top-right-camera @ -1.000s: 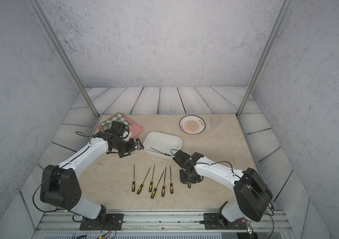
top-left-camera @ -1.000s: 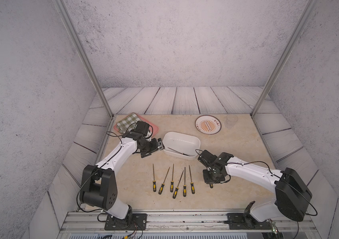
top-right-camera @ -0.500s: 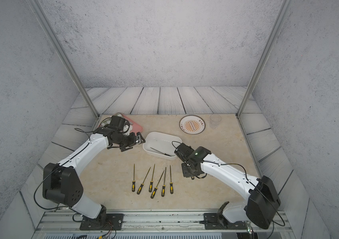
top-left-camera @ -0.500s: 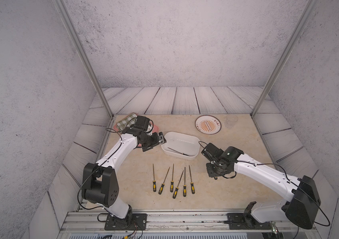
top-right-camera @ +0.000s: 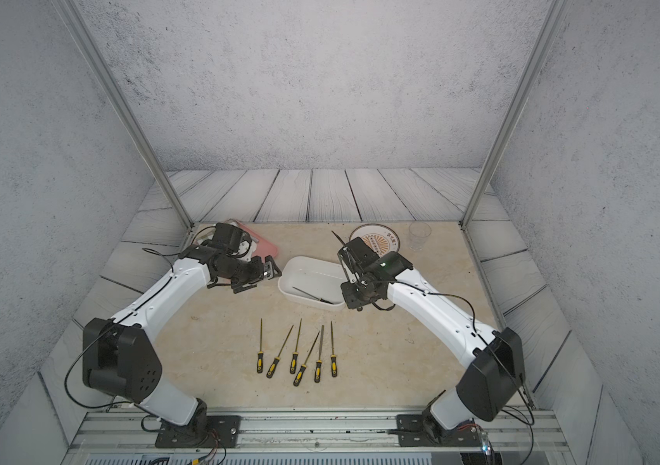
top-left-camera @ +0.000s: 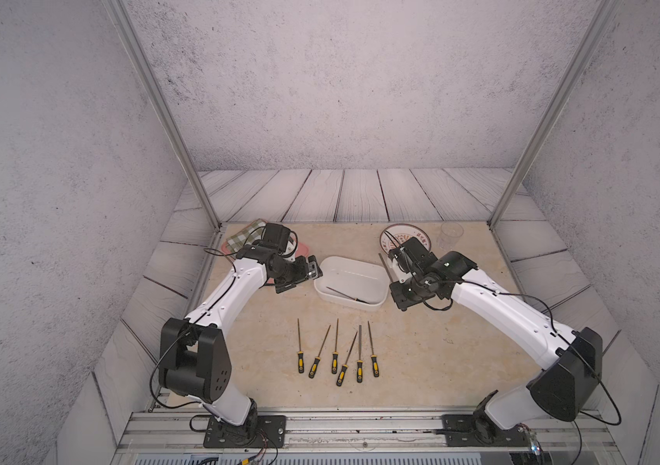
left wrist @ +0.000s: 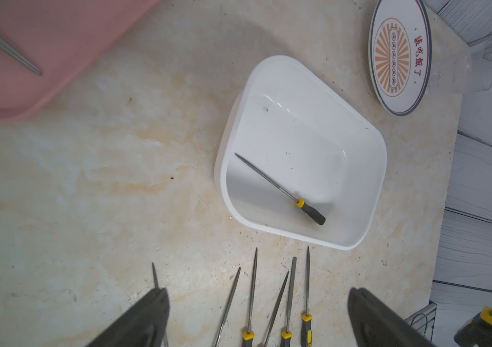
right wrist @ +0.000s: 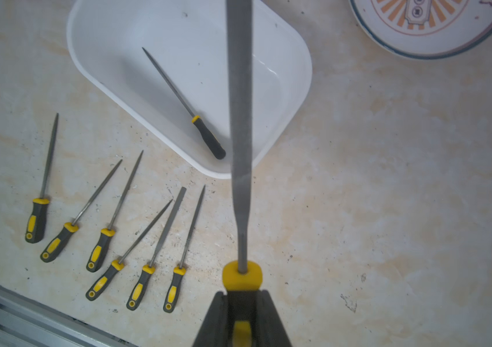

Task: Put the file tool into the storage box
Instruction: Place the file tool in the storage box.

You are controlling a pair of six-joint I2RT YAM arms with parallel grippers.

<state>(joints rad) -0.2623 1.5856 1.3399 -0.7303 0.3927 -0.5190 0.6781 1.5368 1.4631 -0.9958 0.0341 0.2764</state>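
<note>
White plastic marks the goal: the storage box [top-left-camera: 360, 270] sits mid-desk with one file [left wrist: 277, 187] already lying slantwise inside, handle toward its near right corner. The right pincer [right wrist: 241, 297] is clamped tight on the black-and-yellow handle of a flat file [right wrist: 240, 120], held clear of the desk [top-left-camera: 441, 354] just right of the box, blade pointing to the far side. By my reckoning this one is about halfway home: lifted, not yet over the box or let go. A row of six files [top-left-camera: 335, 361] lies on the near side, so most of the work is left.

The left pincer [left wrist: 256, 293] hangs wide open and empty left of the box. A pink tray [left wrist: 43, 45] sits far left, and a patterned plate [top-right-camera: 376, 241] and clear cup [top-left-camera: 451, 235] far right. Nothing blocks the path, though the file in the box takes up its near side.
</note>
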